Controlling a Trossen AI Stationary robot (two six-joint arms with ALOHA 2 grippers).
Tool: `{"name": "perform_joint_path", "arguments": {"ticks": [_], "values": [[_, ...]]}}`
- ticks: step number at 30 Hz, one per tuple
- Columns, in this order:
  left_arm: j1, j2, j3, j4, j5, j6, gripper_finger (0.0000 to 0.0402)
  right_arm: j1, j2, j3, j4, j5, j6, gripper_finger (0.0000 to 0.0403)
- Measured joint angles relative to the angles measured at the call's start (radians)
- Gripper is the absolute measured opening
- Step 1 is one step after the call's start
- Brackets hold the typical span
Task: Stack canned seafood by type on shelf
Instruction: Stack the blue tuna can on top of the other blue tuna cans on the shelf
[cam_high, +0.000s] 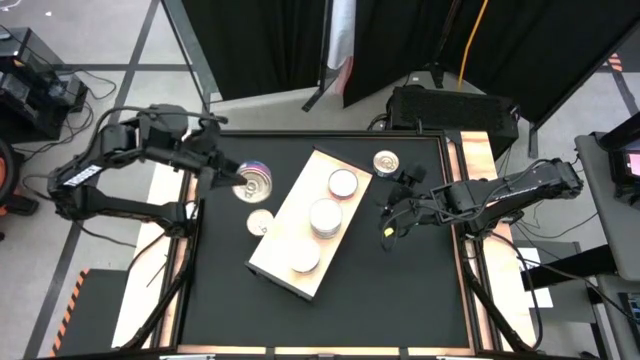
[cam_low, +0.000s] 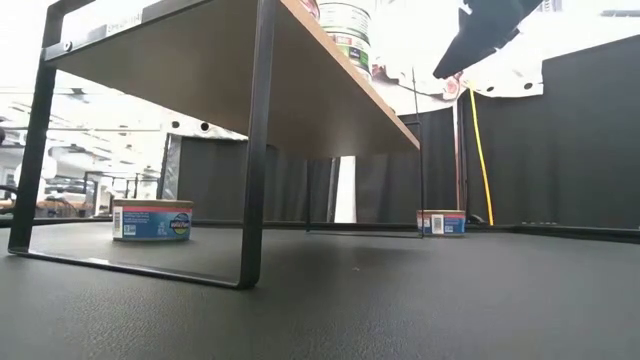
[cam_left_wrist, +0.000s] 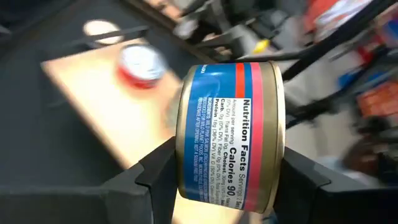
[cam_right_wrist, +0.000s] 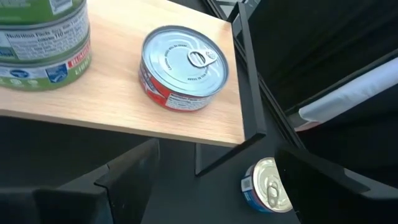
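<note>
One blue tin (cam_left_wrist: 229, 130) pinched sideways in left gripper (cam_left_wrist: 224, 168), lifted for stacking on shelf (cam_high: 285, 255); right gripper (cam_right_wrist: 211, 180) waits beside it, fingers spread.

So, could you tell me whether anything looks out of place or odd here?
Nothing looks damaged or spilled. The shelf sits diagonally on the table, and the left gripper holds a blue tin on its edge rather than flat.
</note>
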Motion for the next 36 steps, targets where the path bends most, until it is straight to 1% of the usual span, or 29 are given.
{"name": "perform_joint_path", "arguments": {"ticks": [5,11,15,21,23,27,30,36], "values": [[-0.092,0.031,0.0,0.08,-0.003,-0.177,0.0199,0.0,0.0,0.0,-0.023,0.002,-0.024,0.0313],[-0.22,0.108,0.0,0.18,-0.008,-0.313,0.0199,0.0,0.0,0.0,-0.044,0.003,-0.026,0.0313],[-0.301,0.182,0.0,0.239,-0.011,-0.31,0.0199,-0.001,0.0,0.0,-0.045,0.004,-0.034,0.0313],[-0.373,0.292,0.0,0.244,-0.027,-0.309,0.0199,-0.001,0.0,0.0,-0.063,0.003,-0.033,0.0313],[-0.388,0.324,0.0,0.265,-0.025,-0.309,0.0199,-0.001,0.0,0.0,-0.062,0.003,-0.033,0.0313],[-0.414,0.372,0.0,0.321,0.021,-0.321,0.0199,-0.001,0.0,0.0,-0.062,0.003,-0.03,0.0313],[-0.425,0.396,0.0,0.324,0.052,-0.336,0.0199,-0.001,0.0,0.0,-0.062,0.003,-0.029,0.0313],[-0.443,0.428,0.0,0.32,0.061,-0.329,0.0199,-0.001,0.0,0.0,-0.062,0.003,-0.024,0.0313]]}}
